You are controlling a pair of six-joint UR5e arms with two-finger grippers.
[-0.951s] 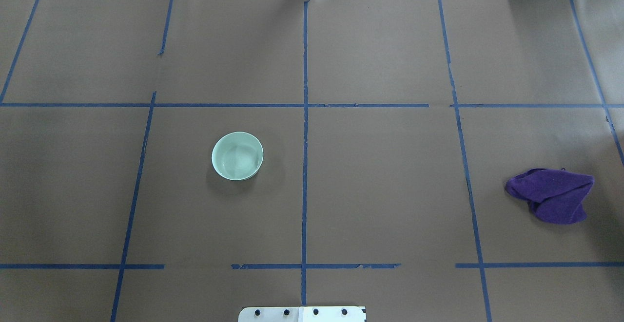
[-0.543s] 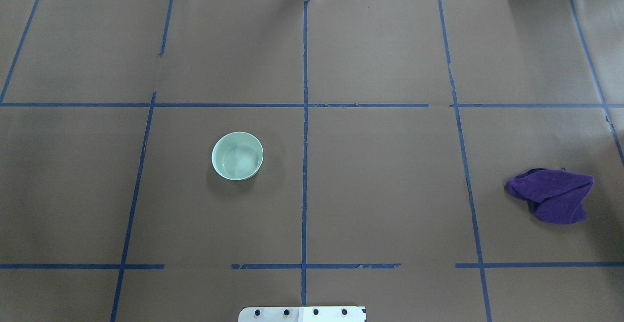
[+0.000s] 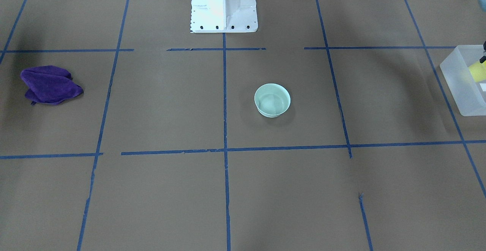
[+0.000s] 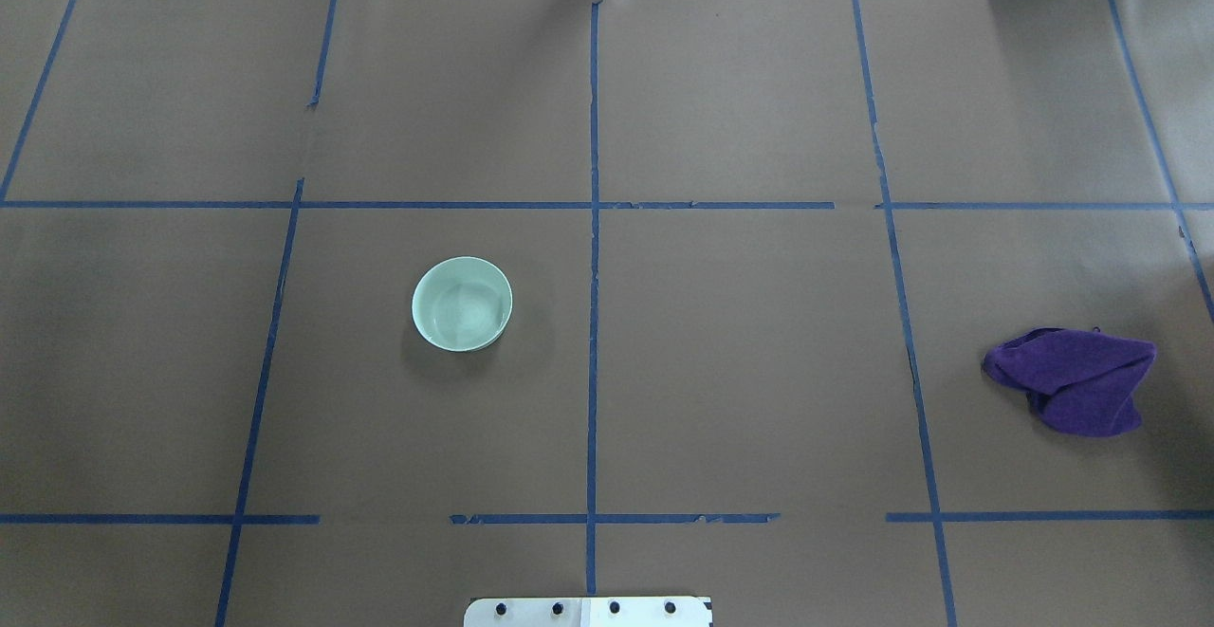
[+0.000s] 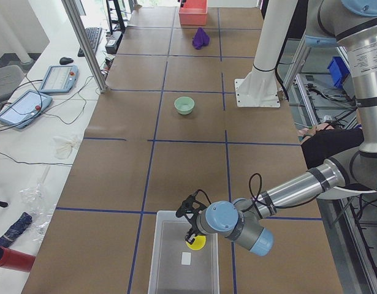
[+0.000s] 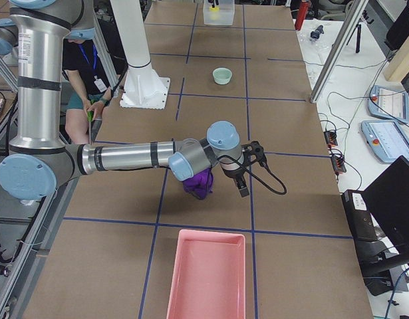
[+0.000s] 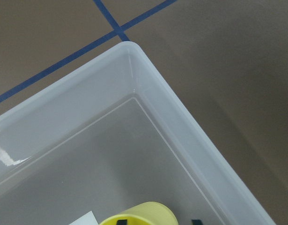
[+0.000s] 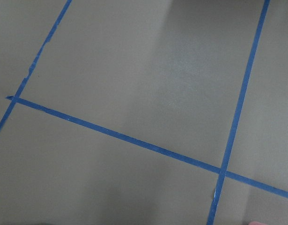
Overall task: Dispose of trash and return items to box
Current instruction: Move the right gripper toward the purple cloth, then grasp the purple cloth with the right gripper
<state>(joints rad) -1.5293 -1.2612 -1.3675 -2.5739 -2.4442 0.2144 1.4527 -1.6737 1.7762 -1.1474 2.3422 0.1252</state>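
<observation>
Cup: The yellow cup showed at the bottom edge of my left wrist view, inside the walls of the box. I could not tell whether it touched the floor of the box.
Box: The frosted box sat at the bottom centre of the left side view, with a small white label on its floor just beside the cup.
Left gripper: The left gripper reached down into the box. Dark slivers of fingertip flanked the cup, and the jaws were opening around it.
Right gripper: The right gripper hung in the middle of the right side view, high above the table. I could not tell whether its jaws were open or closed.
Risk: The cup looked tilted and light. Released like that, it could roll or bounce against a wall. A careless lift could catch the rim and drag the box.
Around: The pale bowl stood left of centre in the overhead view, well apart from both arms and blocking neither. A pink tray lay at the bottom of the right side view, near the cloth.
</observation>
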